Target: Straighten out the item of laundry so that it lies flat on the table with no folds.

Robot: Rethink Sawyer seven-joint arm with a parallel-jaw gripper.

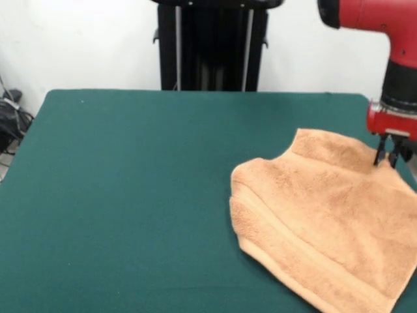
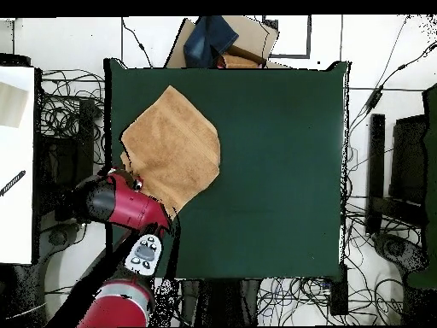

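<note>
The light orange-tan towel point(image 1: 326, 215) lies on the right side of the dark green table point(image 1: 130, 195), just inside the table's right edge. Its left edge is doubled over into a thick fold and its far corner is bunched. In the overhead view the towel point(image 2: 171, 149) sits at the table's point(image 2: 273, 171) left part. My gripper point(image 1: 387, 158) hangs from the red arm at the towel's far right corner, tips down on the cloth, fingers close together on the towel's edge. In the overhead view the gripper point(image 2: 135, 181) is mostly hidden under the red wrist.
The black pedestal point(image 1: 212, 45) stands behind the table's far edge. In the overhead view a cardboard box with a blue item point(image 2: 224, 43) lies beyond the table's top edge. A white desk point(image 2: 17, 154) stands at the left, and cables lie around the table.
</note>
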